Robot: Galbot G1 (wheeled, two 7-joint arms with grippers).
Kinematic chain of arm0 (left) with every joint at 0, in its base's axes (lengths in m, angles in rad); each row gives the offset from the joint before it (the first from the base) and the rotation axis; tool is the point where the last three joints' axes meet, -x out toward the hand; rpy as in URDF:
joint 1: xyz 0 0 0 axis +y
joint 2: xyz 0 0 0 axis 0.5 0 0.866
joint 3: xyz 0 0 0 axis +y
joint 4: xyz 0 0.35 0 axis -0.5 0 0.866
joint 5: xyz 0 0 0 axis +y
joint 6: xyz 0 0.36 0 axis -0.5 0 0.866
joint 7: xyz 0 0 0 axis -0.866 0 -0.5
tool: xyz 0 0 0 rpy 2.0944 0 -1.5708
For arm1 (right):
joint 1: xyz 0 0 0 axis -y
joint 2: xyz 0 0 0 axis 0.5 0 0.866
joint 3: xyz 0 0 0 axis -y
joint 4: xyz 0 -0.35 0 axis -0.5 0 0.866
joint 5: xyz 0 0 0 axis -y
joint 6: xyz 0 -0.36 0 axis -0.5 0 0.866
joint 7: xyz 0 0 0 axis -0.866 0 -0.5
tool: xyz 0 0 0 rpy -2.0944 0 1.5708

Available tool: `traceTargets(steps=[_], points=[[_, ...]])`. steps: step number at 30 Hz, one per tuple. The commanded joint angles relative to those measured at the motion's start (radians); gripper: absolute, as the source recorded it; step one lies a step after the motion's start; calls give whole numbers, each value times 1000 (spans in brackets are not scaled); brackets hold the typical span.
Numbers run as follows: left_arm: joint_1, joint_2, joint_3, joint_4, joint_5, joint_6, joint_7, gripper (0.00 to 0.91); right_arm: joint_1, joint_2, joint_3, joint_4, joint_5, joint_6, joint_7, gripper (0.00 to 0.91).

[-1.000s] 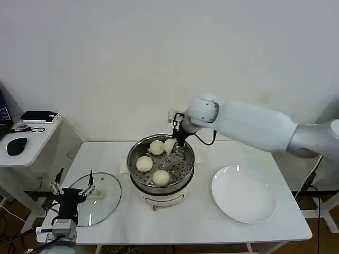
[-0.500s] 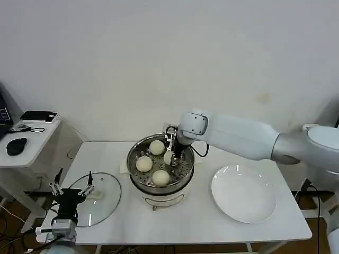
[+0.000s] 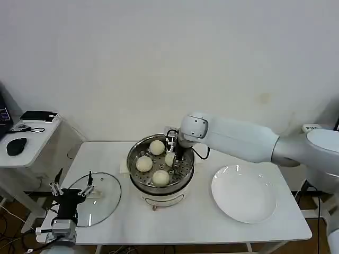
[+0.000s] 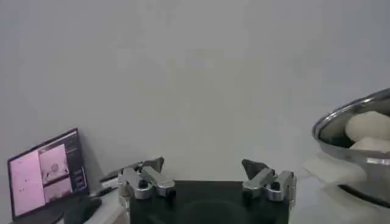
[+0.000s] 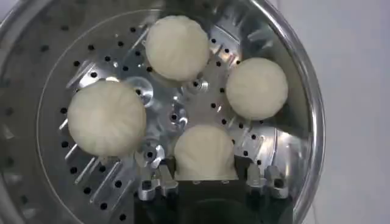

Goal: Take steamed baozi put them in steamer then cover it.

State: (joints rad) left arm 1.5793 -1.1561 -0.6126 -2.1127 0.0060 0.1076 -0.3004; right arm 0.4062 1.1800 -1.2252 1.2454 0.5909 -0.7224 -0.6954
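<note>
The steamer (image 3: 135, 177) stands mid-table with its perforated tray (image 5: 177, 115) showing. Three baozi lie loose on the tray (image 3: 157, 147) (image 3: 144, 163) (image 3: 161, 178). My right gripper (image 3: 172, 154) reaches down inside the pot, open around a fourth baozi (image 5: 204, 152) that sits low over the tray on the right side. Its fingers (image 5: 159, 182) are clear of the bun's sides. The glass cover (image 3: 100, 198) lies flat at the table's front left. My left gripper (image 3: 71, 190) hovers open over the cover's near edge, nothing between its fingers (image 4: 145, 179); the steamer's rim (image 4: 353, 131) is off to one side.
A white plate (image 3: 243, 193) with nothing on it lies to the right of the steamer. A side desk (image 3: 21, 140) with a mouse and small devices stands at the far left. A laptop screen (image 4: 46, 173) glows in the left wrist view.
My right gripper has come forward and down into the steamer with the baozi, from above the back rim to low over the tray. The left arm has not moved.
</note>
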Motion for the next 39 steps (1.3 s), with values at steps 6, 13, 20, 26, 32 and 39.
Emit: traceTargets(steps=[6,13,20,26,32,39], points=[[0,-1,-1,2,-1,0,-4,907,38,-105,35,137,9,-4,75,907],[-3,-6,5,13,-2,-2,-7,907,12,-308,100,358,-13,21,232,907],[-10,-15,15,36,10,-11,-7,907,-375,-496,430,513,-79,312,687,907],[-2,-23,16,57,42,-28,-10,907,-939,-395,1060,554,-274,642,773,907],[4,-36,13,74,80,-52,-9,907,-1352,-146,1558,526,-438,863,679,907],[22,-37,2,130,329,-109,2,907,-1595,59,1913,464,-417,976,554,907]])
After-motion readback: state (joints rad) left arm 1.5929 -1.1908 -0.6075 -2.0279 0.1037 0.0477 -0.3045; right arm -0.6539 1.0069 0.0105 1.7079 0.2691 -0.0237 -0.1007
